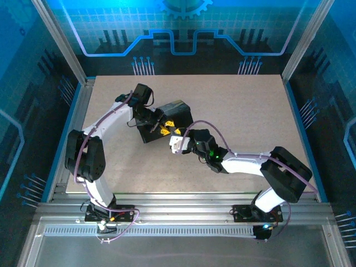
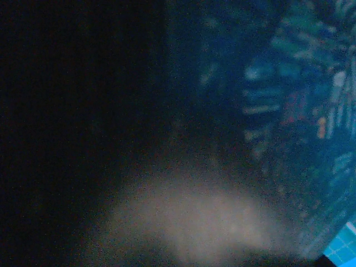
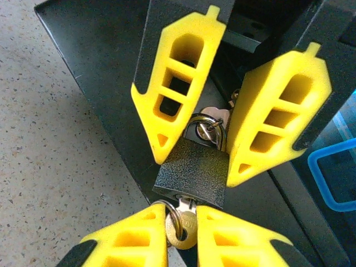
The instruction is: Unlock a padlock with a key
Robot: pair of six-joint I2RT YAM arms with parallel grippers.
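Big speckled table (image 1: 250,105) with loads of bare room on the far right and the near left. All the action is bunched in the middle, well in from the edges. Left arm (image 1: 105,125) curls in from one side and the right arm (image 1: 250,164) from the other, and they meet at the dark box (image 1: 178,111).

Up close from the right wrist, the left gripper (image 3: 201,164) comes in from the top. Its yellow fingers (image 3: 178,83) sit either side of the shackle, touching the padlock (image 3: 194,175). Honestly can't tell if they're squeezing it or just resting there. The padlock hangs against the box wall, with open tabletop off to one side.

The right gripper (image 3: 181,214) is pinched on the key (image 3: 182,231), which sits at the padlock's bottom with a small ring through its head. The blade is hidden. Can't read any marking on either.

The left wrist view is a dark blur with some blue pattern at one side.
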